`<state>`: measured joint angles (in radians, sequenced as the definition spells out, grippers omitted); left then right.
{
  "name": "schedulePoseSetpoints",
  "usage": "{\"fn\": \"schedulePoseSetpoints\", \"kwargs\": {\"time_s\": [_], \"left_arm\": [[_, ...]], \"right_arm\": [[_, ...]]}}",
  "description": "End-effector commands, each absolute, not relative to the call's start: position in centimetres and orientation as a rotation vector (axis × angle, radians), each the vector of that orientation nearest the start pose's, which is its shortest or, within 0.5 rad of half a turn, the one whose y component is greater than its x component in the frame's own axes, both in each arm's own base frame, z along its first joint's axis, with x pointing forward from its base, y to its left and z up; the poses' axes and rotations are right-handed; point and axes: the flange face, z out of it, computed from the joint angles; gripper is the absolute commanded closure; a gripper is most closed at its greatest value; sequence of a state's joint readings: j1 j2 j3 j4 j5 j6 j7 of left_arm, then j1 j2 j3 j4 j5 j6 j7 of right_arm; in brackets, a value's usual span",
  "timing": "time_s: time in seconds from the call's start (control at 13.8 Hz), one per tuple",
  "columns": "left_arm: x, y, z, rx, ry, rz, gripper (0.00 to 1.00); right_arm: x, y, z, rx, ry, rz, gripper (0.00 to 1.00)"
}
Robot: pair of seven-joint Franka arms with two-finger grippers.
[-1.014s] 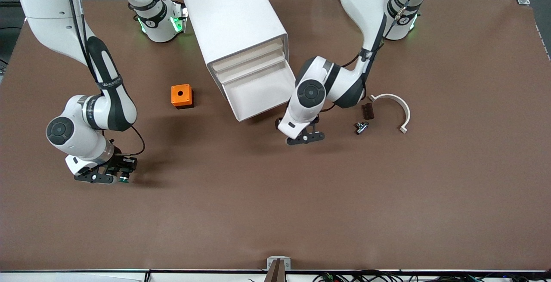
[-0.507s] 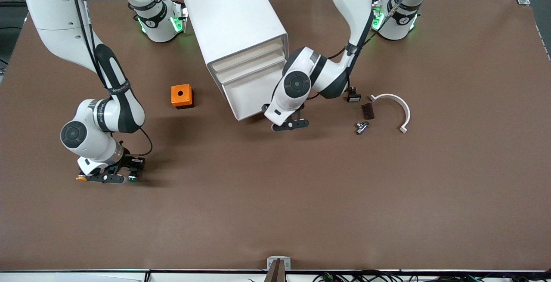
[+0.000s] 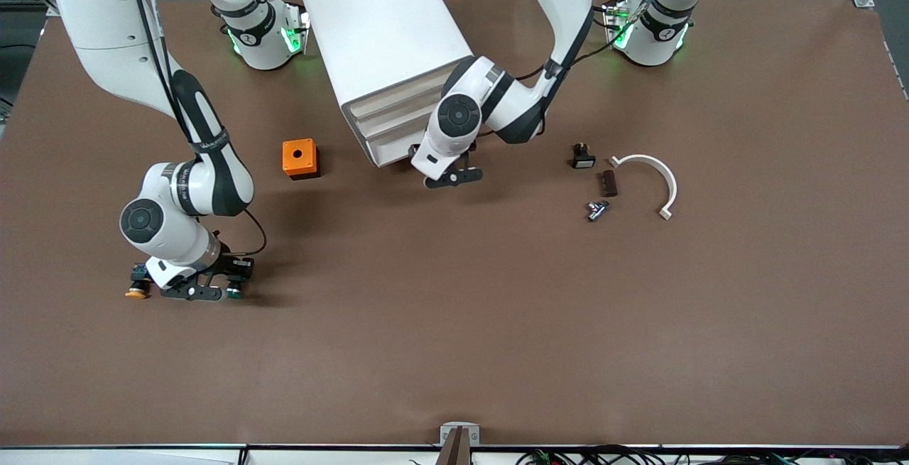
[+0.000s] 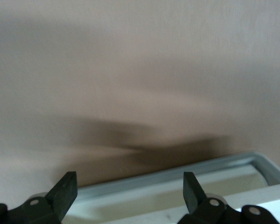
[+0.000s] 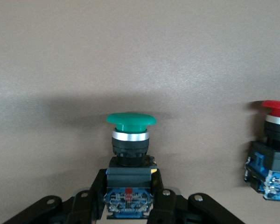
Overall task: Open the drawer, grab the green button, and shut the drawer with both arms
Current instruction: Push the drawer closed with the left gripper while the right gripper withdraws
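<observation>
Toward the right arm's end of the table, an orange-capped button (image 3: 136,290) lies just beside the right gripper (image 3: 206,292), which is low over the table and clamped on the green button (image 3: 233,294). The right wrist view shows what the front view cannot: the fingers (image 5: 91,199) pinch the button's (image 5: 131,140) black-and-blue body, green cap outward, with a red-capped button (image 5: 273,154) near it. An orange box (image 3: 300,158) sits between that arm and the white cabinet (image 3: 387,39). The left gripper (image 3: 452,177) is pushing the open drawer shut at its front edge, jaws apart. Only its wrist view shows the drawer's rim (image 4: 186,172) just past the fingertips (image 4: 190,185).
</observation>
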<state>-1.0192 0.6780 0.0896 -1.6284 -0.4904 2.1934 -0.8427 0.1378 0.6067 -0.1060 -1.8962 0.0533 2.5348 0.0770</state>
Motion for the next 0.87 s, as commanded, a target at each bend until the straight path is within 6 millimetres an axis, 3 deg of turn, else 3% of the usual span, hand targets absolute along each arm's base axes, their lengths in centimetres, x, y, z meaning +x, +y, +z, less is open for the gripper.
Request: {"fn": "schedulePoseSetpoints", "kwargs": {"time_s": [0.0,0.29,0.51,0.65,0.8], "left_arm": [[36.0,-57.3,22.3,-3.195,-0.404,0.579,0.00],[33.9,-58.6,22.1,-3.173,-0.439,0.625,0.00],[34.4,-58.3,22.5,-3.164,-0.470,0.628,0.00],[37.5,-56.6,23.6,-3.178,-0.527,0.576,0.00],[43.2,-52.7,25.5,-3.185,-0.641,0.478,0.00]], "right_arm": [[62.9,1.9,18.5,-3.164,0.124,-0.057,0.01],[63.6,1.2,20.1,-3.165,0.114,-0.088,0.00],[64.6,0.2,24.2,-3.162,0.134,-0.008,0.00],[64.8,-0.5,27.8,-3.159,0.146,0.081,0.00],[64.7,-1.9,32.1,-3.148,0.180,0.150,0.00]]}}
